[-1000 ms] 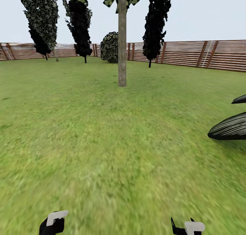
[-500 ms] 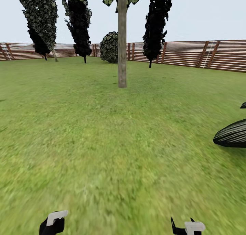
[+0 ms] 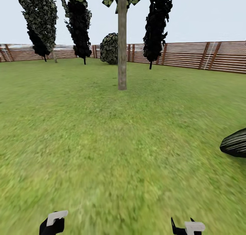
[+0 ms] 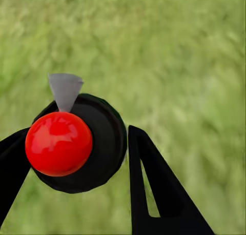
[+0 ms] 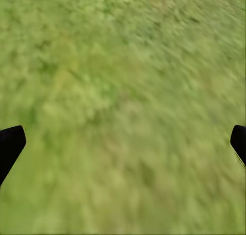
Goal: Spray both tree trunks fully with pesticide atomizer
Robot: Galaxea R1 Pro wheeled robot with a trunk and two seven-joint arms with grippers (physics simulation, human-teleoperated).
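Note:
The pesticide atomizer (image 4: 69, 142), a black round body with a red ball top and a grey cone nozzle, sits between the black fingers of my left gripper (image 4: 77, 148), which is shut on it. In the head view the left gripper (image 3: 53, 223) and right gripper (image 3: 188, 227) peek in at the bottom edge. The right gripper (image 5: 123, 142) is open over bare grass, its fingertips (image 5: 10, 142) far apart. One tree trunk (image 3: 122, 47), pale grey-brown and straight, stands straight ahead on the lawn (image 3: 102, 142). A second tree (image 3: 39, 19) stands far left by the fence.
A reddish-brown slat fence (image 3: 191, 55) runs across the back. A round bush (image 3: 109, 47) and dark narrow trees (image 3: 155, 23) stand before it. A dark striped-leaf plant (image 3: 235, 144) reaches in at the right edge. Grass stretches between me and the trunk.
The whole head view has shifted: the camera has moved forward, the near trunk's base sits a little lower and the striped-leaf plant has slid right and down. Both grippers keep their places.

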